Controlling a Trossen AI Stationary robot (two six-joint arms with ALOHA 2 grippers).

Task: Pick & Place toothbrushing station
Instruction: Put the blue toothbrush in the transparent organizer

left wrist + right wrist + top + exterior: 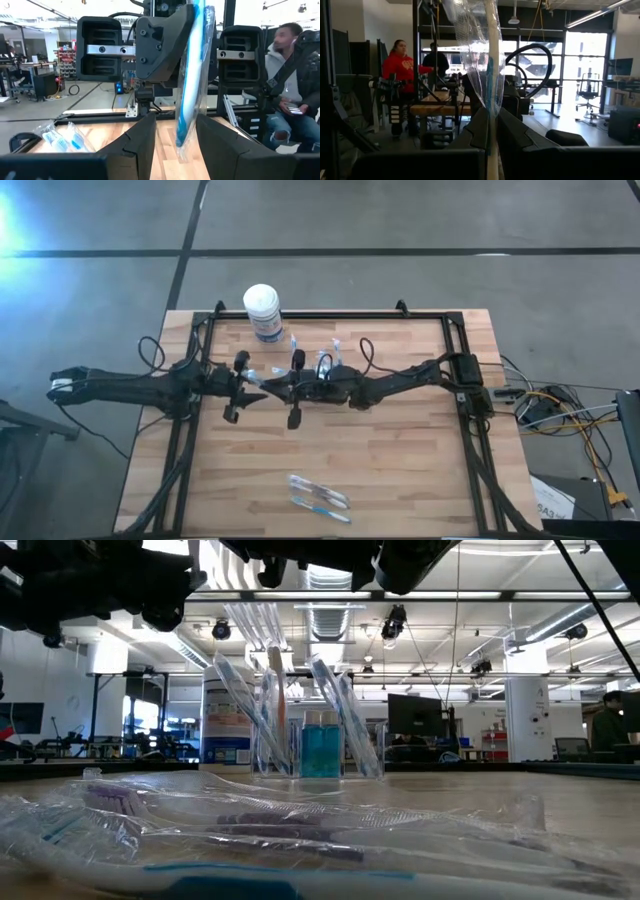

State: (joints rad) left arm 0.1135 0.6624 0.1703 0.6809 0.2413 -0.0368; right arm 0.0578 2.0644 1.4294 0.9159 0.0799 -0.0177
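Note:
A clear cup (320,745) stands at the table's far middle, also in the high view (325,365), with several blue-and-white toothbrushes (345,720) leaning in it. More wrapped toothbrushes (320,495) lie near the front edge. My right gripper (282,390) is shut on one wrapped toothbrush (487,60) above the table's middle. My left gripper (250,387) faces it, open. Its two fingers (142,145) stand on either side of that toothbrush's lower end (184,135). I cannot tell whether they touch the wrapper. My right gripper pinches the wrapped toothbrush between its two fingers (512,132), on the handle (492,117) within the clear wrapper. The fingers reach level from the table's right side and lie across the brush. The brush stands about upright, clear of the table.
A white-lidded tub with a blue label (263,310) stands at the far edge, left of the cup. A dark frame (455,330) runs round the table. People show in the room beyond the table (287,75).

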